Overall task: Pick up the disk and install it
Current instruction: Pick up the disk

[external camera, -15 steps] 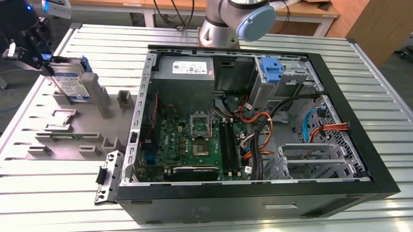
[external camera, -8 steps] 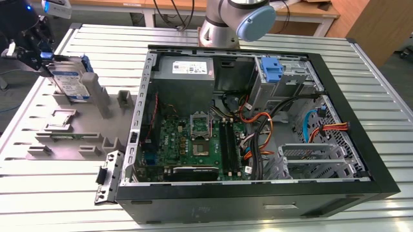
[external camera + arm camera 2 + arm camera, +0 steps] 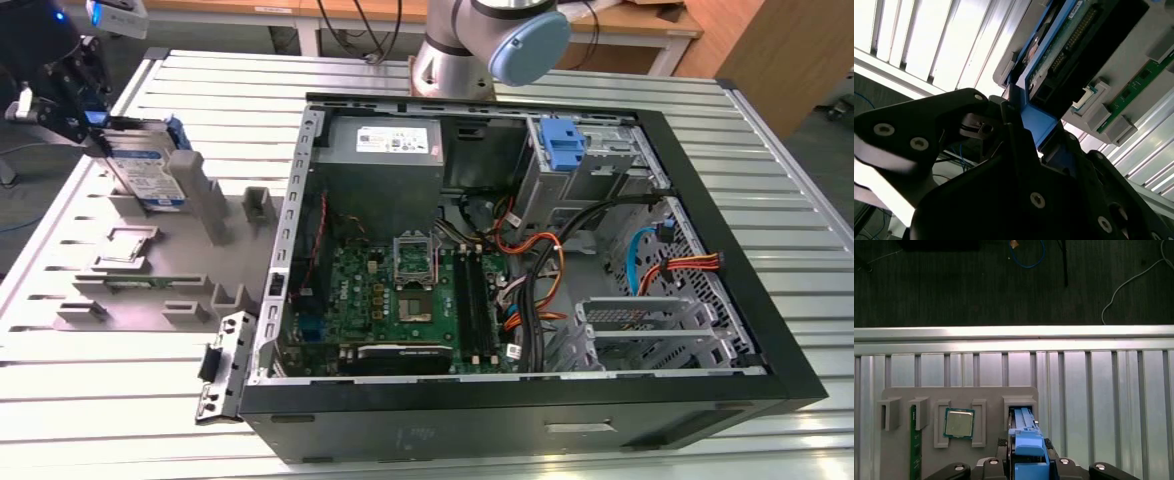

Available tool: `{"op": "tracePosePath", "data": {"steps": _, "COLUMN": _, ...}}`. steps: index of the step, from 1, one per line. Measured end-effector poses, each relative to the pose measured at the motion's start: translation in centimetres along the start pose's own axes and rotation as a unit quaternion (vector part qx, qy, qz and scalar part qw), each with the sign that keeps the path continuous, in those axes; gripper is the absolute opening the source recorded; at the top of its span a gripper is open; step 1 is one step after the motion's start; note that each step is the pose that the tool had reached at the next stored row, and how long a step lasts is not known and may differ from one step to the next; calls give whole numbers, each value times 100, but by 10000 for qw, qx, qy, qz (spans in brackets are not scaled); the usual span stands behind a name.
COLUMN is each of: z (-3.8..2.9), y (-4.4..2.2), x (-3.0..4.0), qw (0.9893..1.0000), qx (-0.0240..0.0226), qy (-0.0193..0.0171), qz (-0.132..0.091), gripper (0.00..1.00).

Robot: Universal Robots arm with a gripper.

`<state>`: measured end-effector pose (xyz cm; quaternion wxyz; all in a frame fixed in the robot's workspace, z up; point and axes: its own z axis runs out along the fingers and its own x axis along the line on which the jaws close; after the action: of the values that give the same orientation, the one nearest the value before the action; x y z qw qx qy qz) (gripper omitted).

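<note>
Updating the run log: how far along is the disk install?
Done: gripper closed on the disk by its blue bracket. In hand: the disk stands upright at the slot of the grey holder; whether it is clear of it, cannot tell. Left: it is not in the computer case yet.

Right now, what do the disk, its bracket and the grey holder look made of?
The disk looks like silver metal, dull sheen, with a paper-like white-and-blue label. Its bracket is likely moulded plastic: saturated blue, matt, ribbed. The holder seems plastic too, matt grey with chunky slot walls; could be painted, can't tell.
</note>
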<state>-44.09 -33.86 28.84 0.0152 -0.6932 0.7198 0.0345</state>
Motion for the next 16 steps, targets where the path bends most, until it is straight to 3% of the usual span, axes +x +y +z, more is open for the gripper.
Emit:
{"op": "tracePosePath", "data": {"steps": 5, "z": -1, "y": 0, "x": 0, "qw": 10000, "qx": 1, "qy": 0, "qz": 0, "gripper": 37}}
{"op": "tracePosePath", "data": {"steps": 16, "z": -77, "y": 2, "x": -5, "qw": 10000, "qx": 0, "qy": 0, "qz": 0, "gripper": 37}}
